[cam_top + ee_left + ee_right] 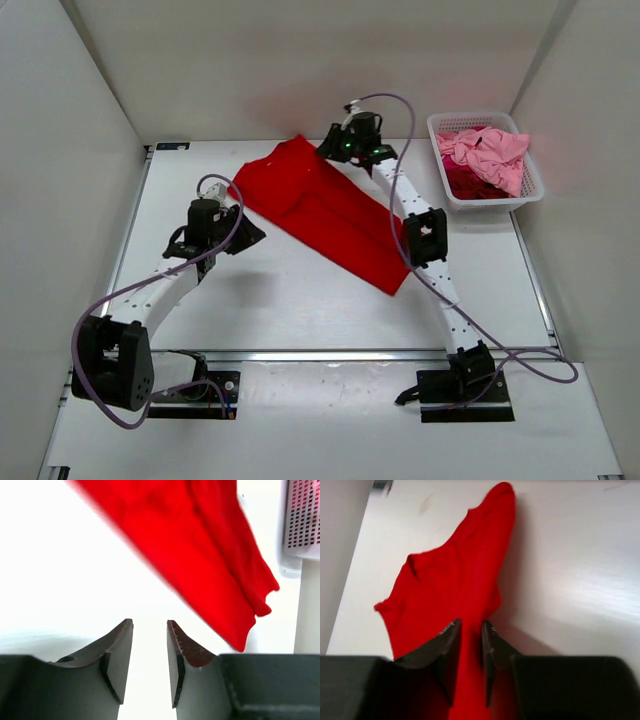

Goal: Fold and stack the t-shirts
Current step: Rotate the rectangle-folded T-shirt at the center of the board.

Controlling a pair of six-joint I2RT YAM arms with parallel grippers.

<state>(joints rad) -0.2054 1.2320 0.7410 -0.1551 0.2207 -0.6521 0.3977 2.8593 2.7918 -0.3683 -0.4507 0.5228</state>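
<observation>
On the left, my left gripper [248,233] is well above the white table [300,320], pointing toward the middle. Its wrist view shows the two dark fingers [117,655] parted to a moderate gap with only bare table between them, so it holds nothing. Just beyond its tips lies the long near edge of the bright red t-shirt [330,212], close to the fingers but not touching them. The shirt stretches as one long diagonal band across the middle of the table, from its far-left corner beside my left gripper to a near-right corner that passes under my right forearm. At the shirt's far edge, my right gripper [338,150] has its fingers drawn narrow but opening, letting go of the red cloth. In the right wrist view the fabric runs straight between the two pads [445,640] and away from them in a rumpled strip. A shadow lies beside it on the table, so this end looks raised, though I cannot tell by how much. Furthest right, at the far-right corner of the table, stands a white lattice basket [523,188]. It holds the crumpled light pink t-shirt [492,150] on top and the magenta t-shirt [468,182] showing beneath it.
</observation>
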